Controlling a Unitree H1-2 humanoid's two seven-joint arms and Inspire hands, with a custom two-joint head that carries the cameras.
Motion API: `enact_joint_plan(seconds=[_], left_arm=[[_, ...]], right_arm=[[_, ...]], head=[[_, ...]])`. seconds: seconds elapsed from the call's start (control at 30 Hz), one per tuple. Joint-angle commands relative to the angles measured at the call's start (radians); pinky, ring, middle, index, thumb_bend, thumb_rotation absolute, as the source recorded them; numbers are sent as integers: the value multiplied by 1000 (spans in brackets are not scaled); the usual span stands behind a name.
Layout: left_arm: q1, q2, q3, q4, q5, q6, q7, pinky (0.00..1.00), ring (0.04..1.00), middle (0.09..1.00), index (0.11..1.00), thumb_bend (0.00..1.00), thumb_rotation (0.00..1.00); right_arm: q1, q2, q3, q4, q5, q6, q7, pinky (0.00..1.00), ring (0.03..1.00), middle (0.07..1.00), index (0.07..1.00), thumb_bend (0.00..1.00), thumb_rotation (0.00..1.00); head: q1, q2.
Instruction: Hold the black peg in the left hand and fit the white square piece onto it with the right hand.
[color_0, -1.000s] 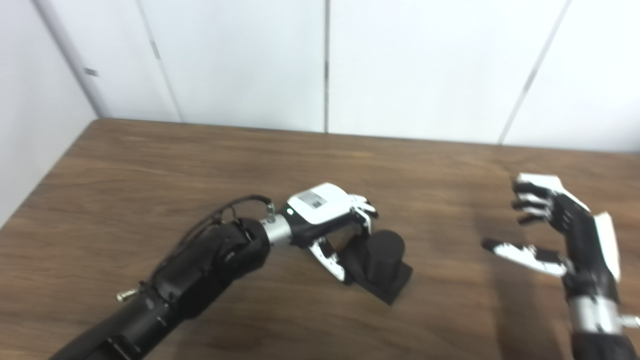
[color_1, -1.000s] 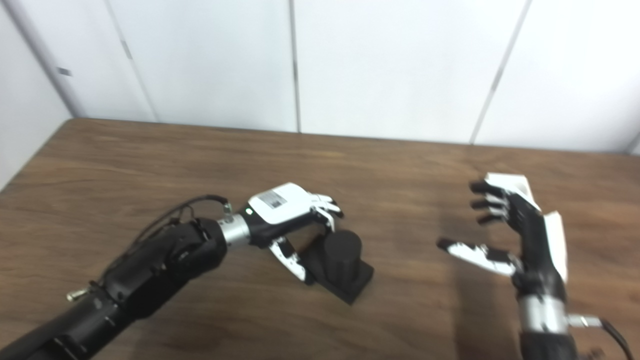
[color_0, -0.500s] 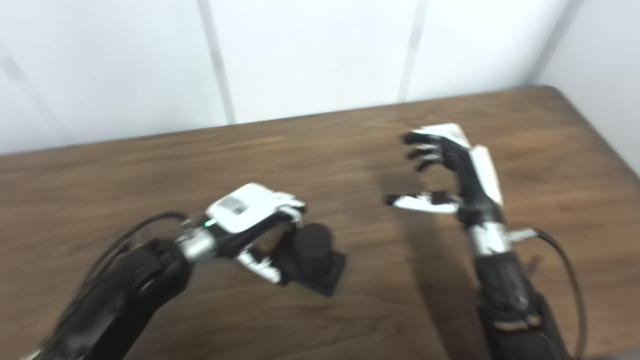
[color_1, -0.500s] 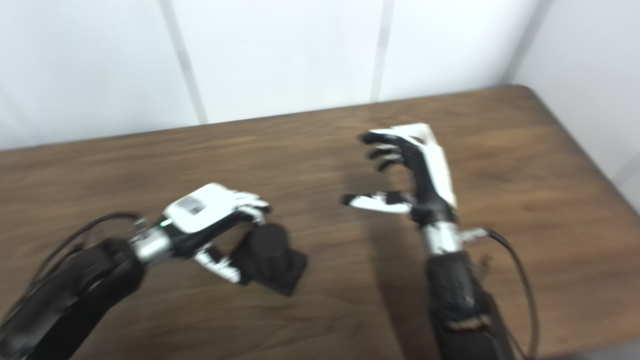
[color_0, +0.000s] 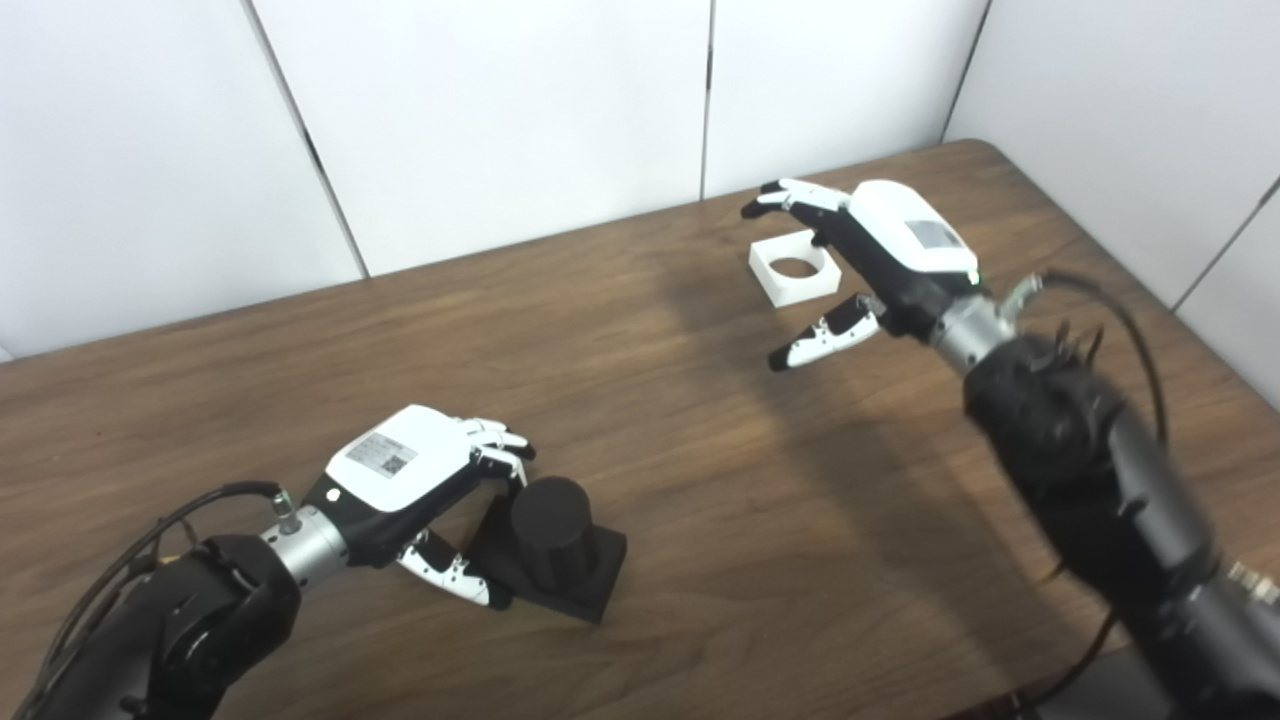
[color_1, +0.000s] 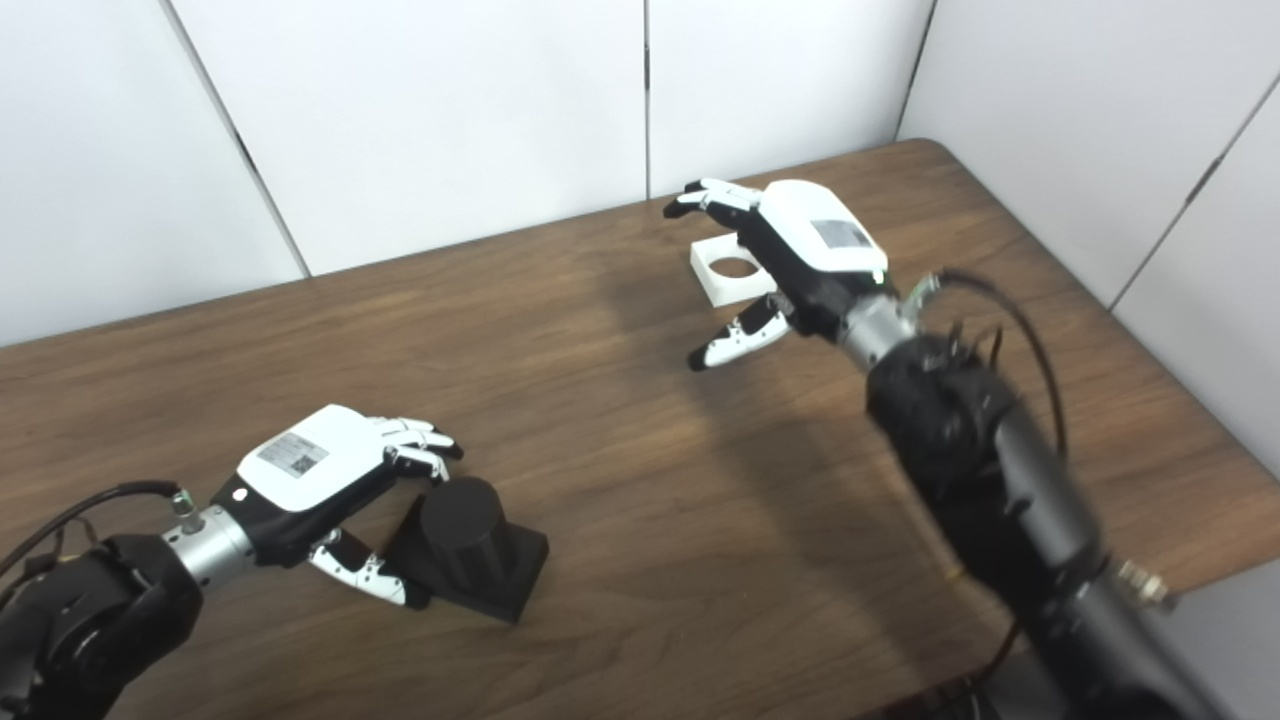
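The black peg (color_0: 550, 515), a short cylinder on a square black base, stands on the wooden table (color_0: 700, 450) at the near left. My left hand (color_0: 410, 475) is right beside it, open, its fingers curled over the peg's upper left and its thumb low along the base. The white square piece (color_0: 790, 280), which has a round hole, lies flat at the far right. Over it hovers my right hand (color_0: 880, 255), open, with fingers stretched past its far side and thumb hanging on the near side. Contact with the piece does not show.
White wall panels (color_0: 500, 120) close the table's far side and right side. The table's right edge (color_0: 1130, 300) runs just beyond my right forearm. Bare wood lies between the peg and the white piece.
The camera has swung right, bringing the white piece into view. My right hand has reached forward and now hangs over that piece. My left hand stays beside the peg.
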Motion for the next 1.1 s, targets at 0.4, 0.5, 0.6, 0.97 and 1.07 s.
enact_joint_plan(seconds=[0.4,0.5,0.6,0.97,1.07], left_arm=[[79,54,-14,38,85,-87,-18,726,830,816,489,523,68],[82,54,-14,55,94,-100,3,727,830,818,489,523,69],[82,54,-13,58,97,-103,8,739,840,824,489,523,70],[86,51,-16,84,115,-114,38,766,856,840,490,522,74],[87,51,-13,88,111,-119,48,763,864,843,490,522,74]], right_arm=[[-243,-105,120,233,-250,-4,92,840,980,991,879,900,174],[-277,-100,139,300,-272,-10,88,840,972,982,876,889,166],[-304,-95,155,362,-276,-14,73,841,963,970,870,882,155],[-376,-72,239,547,-302,4,71,821,945,953,861,854,136],[-388,-57,249,595,-308,25,67,816,939,947,855,861,134]], head=[[-23,-45],[-21,-56],[-28,-66],[-22,-87],[-20,-90]])
